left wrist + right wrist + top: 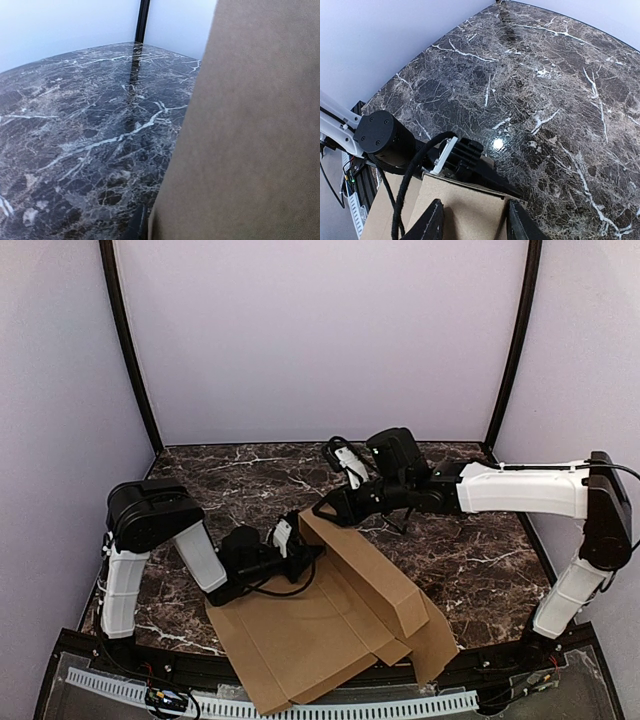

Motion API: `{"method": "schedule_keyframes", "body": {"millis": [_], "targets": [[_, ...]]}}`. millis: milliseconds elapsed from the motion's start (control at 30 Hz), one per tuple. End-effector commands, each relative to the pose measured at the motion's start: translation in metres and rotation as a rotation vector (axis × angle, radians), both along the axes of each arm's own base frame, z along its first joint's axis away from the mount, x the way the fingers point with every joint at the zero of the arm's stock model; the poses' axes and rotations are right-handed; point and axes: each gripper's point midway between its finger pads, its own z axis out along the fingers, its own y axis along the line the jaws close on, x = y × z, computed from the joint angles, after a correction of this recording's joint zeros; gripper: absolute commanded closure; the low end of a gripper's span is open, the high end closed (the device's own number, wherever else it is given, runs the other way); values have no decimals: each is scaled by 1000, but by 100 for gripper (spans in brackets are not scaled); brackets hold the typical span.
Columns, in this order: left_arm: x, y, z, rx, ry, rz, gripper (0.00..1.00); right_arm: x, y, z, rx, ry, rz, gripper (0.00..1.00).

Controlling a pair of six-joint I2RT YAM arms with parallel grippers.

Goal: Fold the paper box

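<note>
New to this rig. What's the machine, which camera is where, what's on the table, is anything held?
Two robot arms are bolted at the near edge of a dark marble table. The wide picture comes from a fixed camera above and behind them; the other two come from a camera on each wrist. On the table lies the paper box, brown cardboard, mostly flat with one flap raised. The left end effector sits against that flap; its wrist view shows only cardboard and marble, but it is nearly shut. The right end effector is at the flap's top edge, fingers apart with cardboard between them; a firm grip isn't shown.
</note>
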Motion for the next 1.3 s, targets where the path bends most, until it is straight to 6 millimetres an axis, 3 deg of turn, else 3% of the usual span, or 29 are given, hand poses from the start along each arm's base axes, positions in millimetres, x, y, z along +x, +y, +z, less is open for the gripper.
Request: {"method": "schedule_keyframes", "body": {"millis": [0,500,533,667,733,933,1267], "targets": [[-1,-3,0,-12,6,-23,98,-26,-24,-58,-175,134,13,59],[-1,-2,2,-24,8,-26,99,-25,-23,-56,-173,130,17,59],[-2,-2,4,-29,8,-29,97,-25,-23,-55,-173,129,18,59],[-1,1,13,-45,-7,-18,68,-25,-23,-55,-175,127,18,59],[-1,3,18,-41,-15,-9,62,-25,-23,-54,-173,125,19,59],[3,7,32,-36,-50,13,52,-25,-23,-52,-171,122,21,60],[9,8,56,-54,-107,36,51,-25,-24,-52,-172,119,19,59]]}}
